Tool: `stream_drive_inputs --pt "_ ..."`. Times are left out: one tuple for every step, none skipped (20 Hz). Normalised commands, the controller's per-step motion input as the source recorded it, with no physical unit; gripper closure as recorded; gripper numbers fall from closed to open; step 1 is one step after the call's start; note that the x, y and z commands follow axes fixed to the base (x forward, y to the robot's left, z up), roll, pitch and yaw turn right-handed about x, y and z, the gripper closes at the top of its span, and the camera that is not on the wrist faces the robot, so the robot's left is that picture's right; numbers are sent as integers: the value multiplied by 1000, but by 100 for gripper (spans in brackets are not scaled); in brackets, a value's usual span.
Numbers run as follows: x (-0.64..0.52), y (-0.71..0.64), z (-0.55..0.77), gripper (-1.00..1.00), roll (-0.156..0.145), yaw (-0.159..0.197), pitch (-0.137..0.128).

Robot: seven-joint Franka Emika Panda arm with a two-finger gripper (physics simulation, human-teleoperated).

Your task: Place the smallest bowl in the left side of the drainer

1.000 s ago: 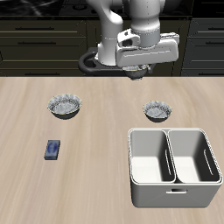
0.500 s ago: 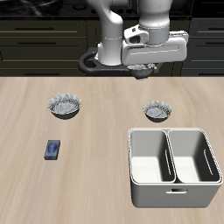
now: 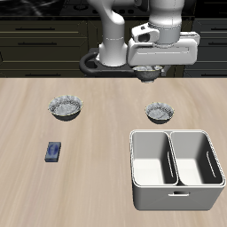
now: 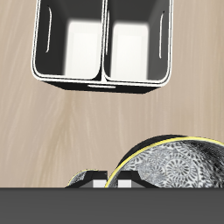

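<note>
The smallest bowl [image 3: 160,112], grey-white and speckled, is held in my gripper above the wooden table. In the wrist view the bowl [image 4: 175,171] shows close up and partly cut off, with the drainer [image 4: 103,84] beyond it. The drainer is a light grey tub with two deep compartments, both holding nothing. My gripper [image 3: 150,76] hangs high over the table, a little farther back than the bowl just behind the drainer, closed on the smallest bowl and carrying it.
A wider bowl [image 3: 66,107] of the same kind sits across the table from another just behind the drainer. A small blue object [image 3: 53,152] lies nearer the front edge. Dark cabinets [image 3: 35,44] stand behind the table.
The arm has carried the gripper sideways, taking the smallest bowl along towards the drainer's side. Nothing on the table has moved.
</note>
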Motion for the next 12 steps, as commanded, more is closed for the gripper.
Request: stream_drive_inputs --pt "355 -51 89 100 -66 -50 48" --pt "297 58 192 100 -53 -15 -27" --pt "299 12 133 100 -40 -8 -9" --pt "136 -7 84 100 -50 -14 -9" --pt "-7 -11 -13 100 0 0 0" --pt "560 288 311 100 -68 -43 -12" --pt "215 172 137 100 -29 -25 -13" --pt "210 220 91 100 -4 7 -27" --pt "244 157 87 100 -37 -27 2" --pt "-14 39 -6 100 0 0 0" --pt "219 206 79 100 5 16 19" --pt "440 369 193 100 -3 -17 -23"
